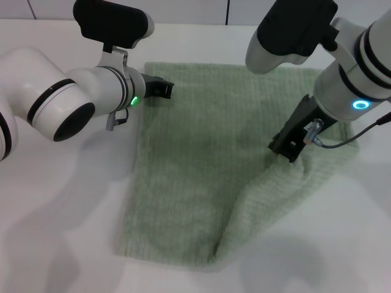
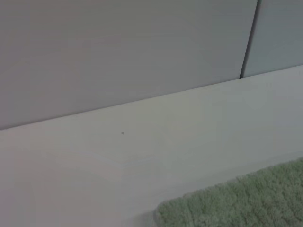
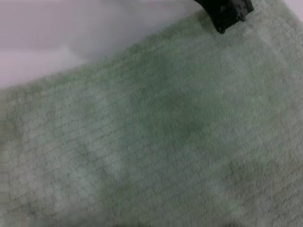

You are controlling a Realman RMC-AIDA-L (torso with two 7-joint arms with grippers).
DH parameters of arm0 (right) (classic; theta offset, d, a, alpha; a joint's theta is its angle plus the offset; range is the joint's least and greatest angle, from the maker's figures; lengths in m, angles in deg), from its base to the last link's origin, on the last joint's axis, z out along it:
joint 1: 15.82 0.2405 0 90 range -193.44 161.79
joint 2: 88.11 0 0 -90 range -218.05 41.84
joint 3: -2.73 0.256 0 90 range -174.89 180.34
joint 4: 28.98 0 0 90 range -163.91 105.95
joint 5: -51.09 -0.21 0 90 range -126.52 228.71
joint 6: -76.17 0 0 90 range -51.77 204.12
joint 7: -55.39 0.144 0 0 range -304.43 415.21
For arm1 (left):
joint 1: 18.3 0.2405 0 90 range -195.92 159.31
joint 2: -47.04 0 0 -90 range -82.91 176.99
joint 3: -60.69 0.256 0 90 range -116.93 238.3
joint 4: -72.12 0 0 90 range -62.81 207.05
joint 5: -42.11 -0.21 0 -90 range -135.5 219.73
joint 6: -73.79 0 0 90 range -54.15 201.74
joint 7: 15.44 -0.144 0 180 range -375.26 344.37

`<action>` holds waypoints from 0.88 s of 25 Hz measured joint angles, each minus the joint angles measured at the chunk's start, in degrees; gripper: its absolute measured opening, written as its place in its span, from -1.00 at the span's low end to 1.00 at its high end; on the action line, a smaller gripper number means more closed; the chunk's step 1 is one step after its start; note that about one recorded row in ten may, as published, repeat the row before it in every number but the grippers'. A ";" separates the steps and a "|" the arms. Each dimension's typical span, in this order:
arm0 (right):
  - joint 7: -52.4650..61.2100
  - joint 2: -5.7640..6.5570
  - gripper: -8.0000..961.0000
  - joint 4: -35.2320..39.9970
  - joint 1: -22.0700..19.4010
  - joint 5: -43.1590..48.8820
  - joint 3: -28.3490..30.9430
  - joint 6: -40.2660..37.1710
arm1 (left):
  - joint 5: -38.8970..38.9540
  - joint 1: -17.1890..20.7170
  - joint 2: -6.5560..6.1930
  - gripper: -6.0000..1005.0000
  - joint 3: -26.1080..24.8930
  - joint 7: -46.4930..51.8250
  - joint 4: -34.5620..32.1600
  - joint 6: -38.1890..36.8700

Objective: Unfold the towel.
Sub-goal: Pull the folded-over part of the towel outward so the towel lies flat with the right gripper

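The towel (image 1: 201, 159) is a large pale sage-green terry cloth lying mostly flat on the white table. Its near right part rises in a ridge from the front edge up to my right gripper (image 1: 287, 149), which is shut on a fold of it, a little above the table. My left gripper (image 1: 162, 88) rests at the towel's far left corner. The right wrist view shows the ribbed towel (image 3: 156, 142) close up, with the left gripper (image 3: 225, 12) farther off at its edge. The left wrist view shows mostly wall and table, with a towel corner (image 2: 236, 203).
The white table (image 1: 67, 207) surrounds the towel on all sides. A pale wall with a dark vertical seam (image 2: 248, 40) stands behind the table's far edge.
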 joint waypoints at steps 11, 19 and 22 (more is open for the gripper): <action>2.77 -0.01 -0.94 -2.34 4.13 1.48 0.15 -5.05 | -0.01 0.01 -0.04 -0.95 -0.63 -0.59 0.08 0.00; 3.55 -0.09 -0.94 -5.19 6.24 1.49 -0.28 -7.43 | -0.01 0.01 -0.04 -0.95 -0.69 -0.64 0.15 -0.02; 3.64 -0.10 -0.94 -5.82 6.97 1.49 -0.39 -8.47 | 0.01 0.00 0.01 -0.95 -0.94 -1.40 0.22 0.08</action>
